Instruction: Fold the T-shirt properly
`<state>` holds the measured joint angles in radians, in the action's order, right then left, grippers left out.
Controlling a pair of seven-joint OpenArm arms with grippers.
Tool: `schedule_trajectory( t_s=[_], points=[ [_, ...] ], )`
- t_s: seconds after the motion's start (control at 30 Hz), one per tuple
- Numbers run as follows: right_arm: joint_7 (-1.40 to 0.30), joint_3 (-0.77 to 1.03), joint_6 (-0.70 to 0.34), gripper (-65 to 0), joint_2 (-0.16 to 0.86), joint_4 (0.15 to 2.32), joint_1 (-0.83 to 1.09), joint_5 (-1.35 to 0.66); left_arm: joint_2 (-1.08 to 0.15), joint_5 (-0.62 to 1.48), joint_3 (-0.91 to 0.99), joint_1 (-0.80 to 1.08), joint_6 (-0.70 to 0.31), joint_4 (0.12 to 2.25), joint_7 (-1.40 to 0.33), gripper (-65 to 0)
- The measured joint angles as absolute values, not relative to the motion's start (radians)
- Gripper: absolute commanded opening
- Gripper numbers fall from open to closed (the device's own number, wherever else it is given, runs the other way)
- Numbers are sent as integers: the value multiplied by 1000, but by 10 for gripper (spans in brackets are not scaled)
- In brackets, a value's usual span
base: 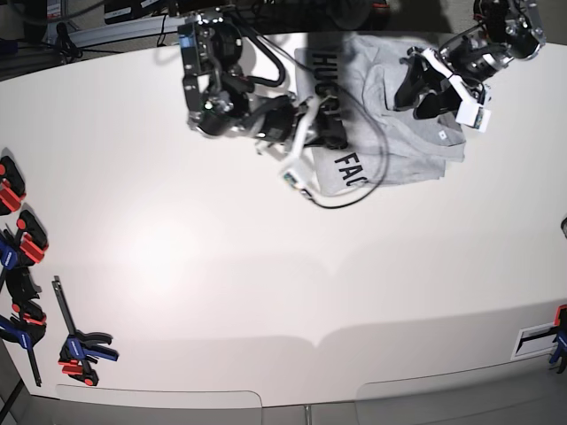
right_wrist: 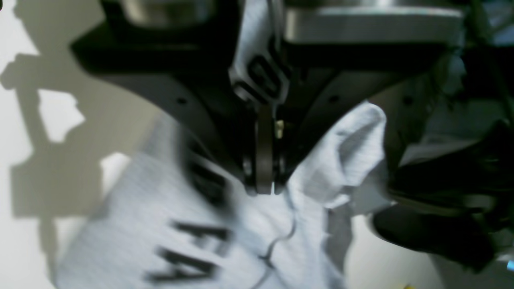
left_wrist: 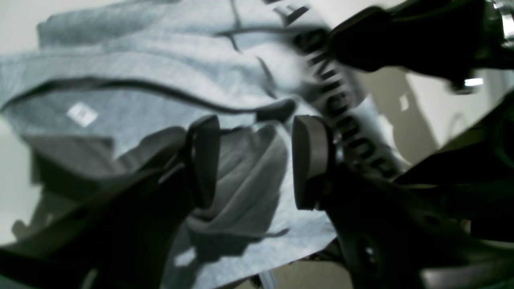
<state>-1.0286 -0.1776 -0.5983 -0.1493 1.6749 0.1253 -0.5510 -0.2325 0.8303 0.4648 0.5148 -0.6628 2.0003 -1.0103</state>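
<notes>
The light grey T-shirt (base: 399,159) lies crumpled at the far middle-right of the white table (base: 266,266), black lettering up along its left part. My right gripper (right_wrist: 263,180) is shut and empty above the T-shirt (right_wrist: 160,224); lettered cloth lies beyond its fingers. In the base view the right gripper (base: 335,133) sits over the shirt's left, lettered edge. My left gripper (left_wrist: 257,160) stands open just above the T-shirt (left_wrist: 168,68), its pads (left_wrist: 204,160) apart with loose folds below. A small white tag (left_wrist: 82,114) shows inside the collar. The left gripper (base: 418,93) hovers over the shirt's right side.
A black cable (base: 376,168) loops from the right arm across the shirt. Several red, blue and black clamps (base: 22,257) lie along the table's left edge, one more (base: 80,350) near the front left. Another clamp (base: 558,341) sits at the front right corner.
</notes>
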Motion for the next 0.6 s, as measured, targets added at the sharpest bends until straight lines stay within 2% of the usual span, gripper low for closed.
schedule_trajectory(
  t_s=[0.3, 0.37, 0.47, 0.6],
  points=[
    [-1019, -307, -601, -650, -150, 1676, 95, -518, -227, 789, 411, 515, -663, 1995, -1019, -396],
    [-1010, -307, -598, -650, -147, 1676, 94, -436, -227, 760, 381, 515, -662, 1990, -1023, -452],
    [-996, -308, -598, -650, -145, 1676, 94, -444, -227, 759, 366, 515, -662, 1990, -1024, -642],
    [-992, -312, -598, -650, -147, 1675, 94, -445, -227, 758, 382, 515, -662, 1990, -1029, -650]
  ],
)
